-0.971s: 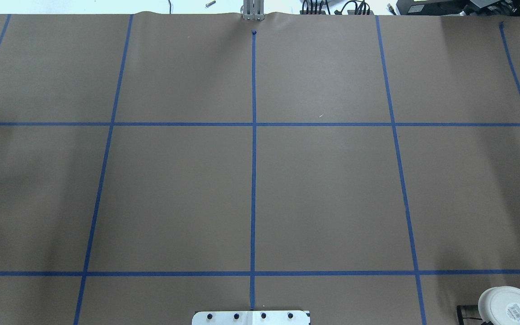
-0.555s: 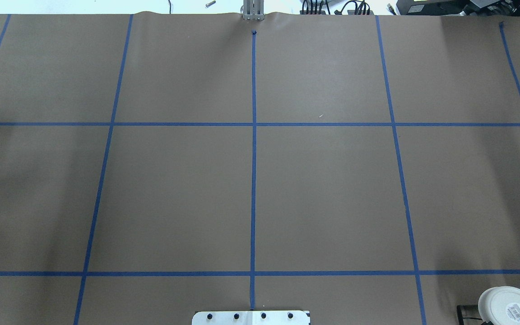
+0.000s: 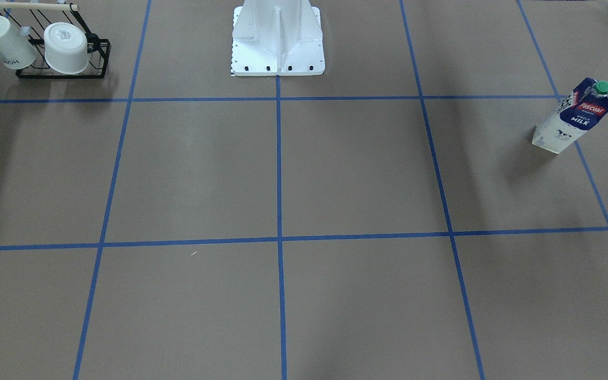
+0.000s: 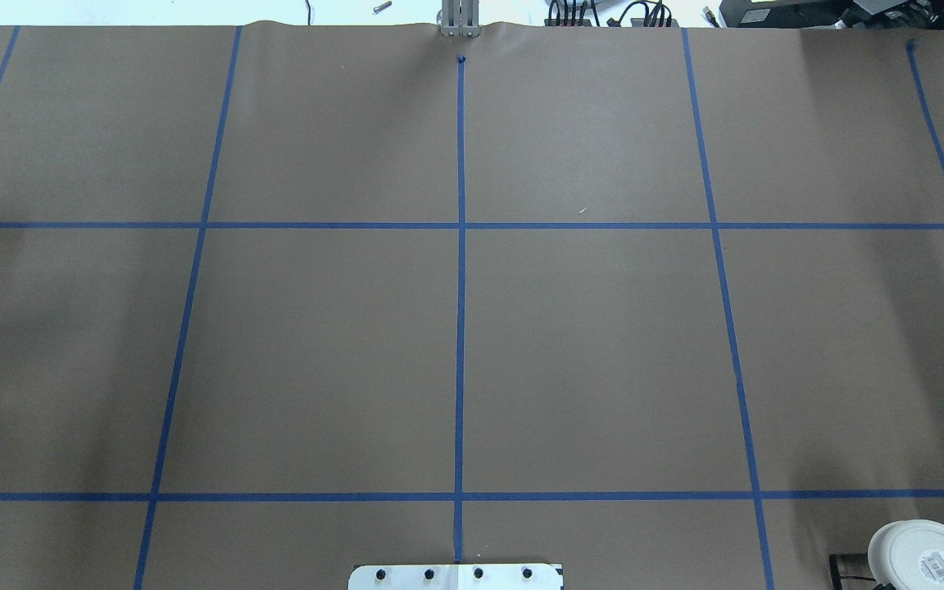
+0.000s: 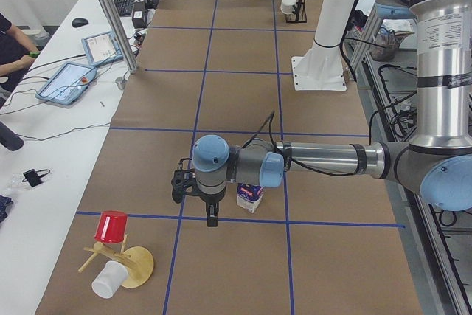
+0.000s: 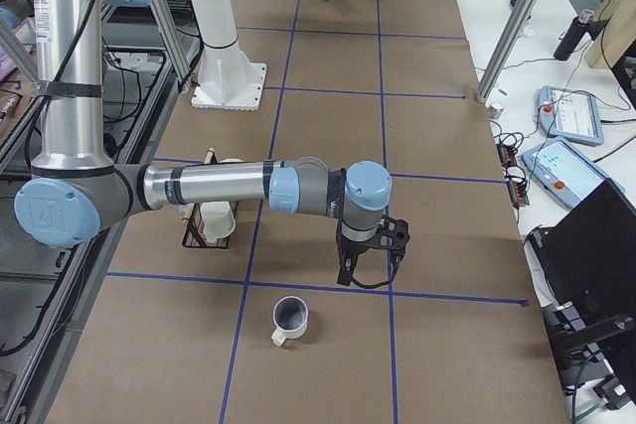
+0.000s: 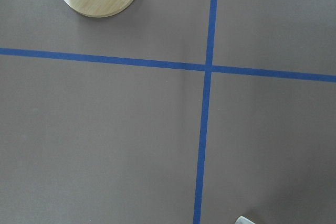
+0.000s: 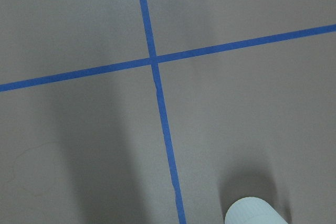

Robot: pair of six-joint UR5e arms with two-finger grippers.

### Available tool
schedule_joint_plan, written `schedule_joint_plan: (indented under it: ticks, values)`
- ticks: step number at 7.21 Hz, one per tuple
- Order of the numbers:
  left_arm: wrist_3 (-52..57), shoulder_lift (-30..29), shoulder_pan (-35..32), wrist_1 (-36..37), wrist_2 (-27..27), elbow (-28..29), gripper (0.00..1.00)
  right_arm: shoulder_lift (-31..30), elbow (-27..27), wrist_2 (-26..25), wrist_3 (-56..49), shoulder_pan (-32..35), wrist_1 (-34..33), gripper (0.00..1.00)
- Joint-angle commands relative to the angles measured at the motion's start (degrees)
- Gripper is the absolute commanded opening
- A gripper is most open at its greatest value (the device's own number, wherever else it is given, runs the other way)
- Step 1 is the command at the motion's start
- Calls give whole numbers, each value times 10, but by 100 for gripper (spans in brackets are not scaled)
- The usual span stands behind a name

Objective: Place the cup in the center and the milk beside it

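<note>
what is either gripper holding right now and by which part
Nothing, it seems: the cup stands free near the right gripper, and the milk stands untouched near the left gripper.

Reads "Pascual" and "MILK" on the milk carton [image 3: 573, 119] by the tabletop's left edge. Looks like "HOH" on the tall mug [image 3: 3, 42], right-hand corner.

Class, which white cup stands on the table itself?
The small cup with the dark inside; the others sit on the black rack or wooden stand.
</note>
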Motion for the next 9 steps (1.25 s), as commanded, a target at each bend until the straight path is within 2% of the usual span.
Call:
schedule_joint_plan:
  ticks: [1,3,4,6,8,9]
  values:
    - [-1,-4,2,-2,0,5,98,6,2,-17,-2,-2,11,100]
    - [-1,-16,2,-2,-1,6,98,6,-3,-32,0,-5,11,100]
    - [-2,-26,2,-2,-1,6,98,3,-3,-25,1,-5,11,100]
    - [-3,-39,1,-1,1,26,98,-7,-4,-29,-56,-5,29,100]
    - [1,-34,1,-11,1,22,98,-7,-7,-33,-73,-4,34,100]
    - [-3,-28,1,-41,1,22,98,-27,-12,-31,-164,1,33,100]
